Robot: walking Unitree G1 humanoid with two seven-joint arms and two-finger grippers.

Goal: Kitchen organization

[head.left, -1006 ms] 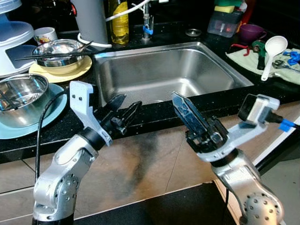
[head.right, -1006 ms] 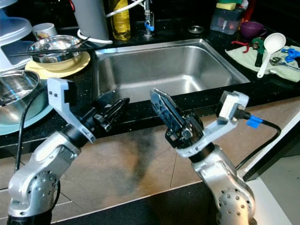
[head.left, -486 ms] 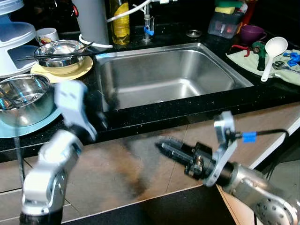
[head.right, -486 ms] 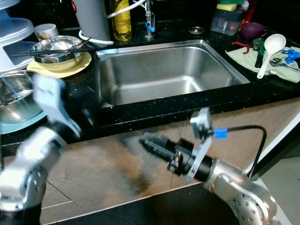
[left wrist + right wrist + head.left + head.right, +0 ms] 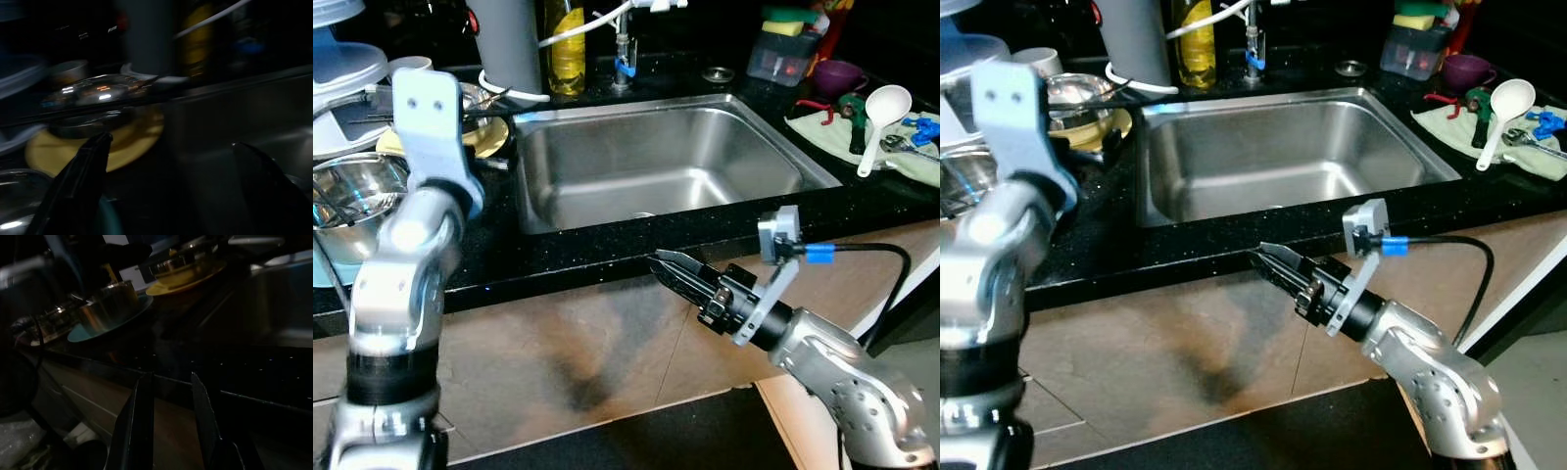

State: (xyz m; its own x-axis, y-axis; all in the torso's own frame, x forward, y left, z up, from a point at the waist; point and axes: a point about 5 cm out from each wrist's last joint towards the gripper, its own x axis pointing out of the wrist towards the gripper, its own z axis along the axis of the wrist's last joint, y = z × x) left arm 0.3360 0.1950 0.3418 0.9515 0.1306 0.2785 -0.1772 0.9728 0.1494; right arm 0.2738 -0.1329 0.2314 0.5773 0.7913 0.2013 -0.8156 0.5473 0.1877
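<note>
Left gripper (image 5: 168, 188), fingers spread wide and holding nothing, is raised over the black counter (image 5: 509, 255), facing a steel bowl (image 5: 100, 105) with chopsticks across it on a yellow plate (image 5: 132, 142) beside the sink (image 5: 656, 157). Right gripper (image 5: 668, 266) is held at the counter's front edge, fingers slightly parted, empty.

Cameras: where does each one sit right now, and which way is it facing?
Left eye, on the head: looks down at the sink; both silver arms show.
Right eye: same scene, right gripper at the counter's front edge.
Left wrist: looks along open black fingers at the steel bowl on the yellow plate.
Right wrist: looks along its parted fingers across the counter front.
Shared: both wrist views catch that yellow plate.
</note>
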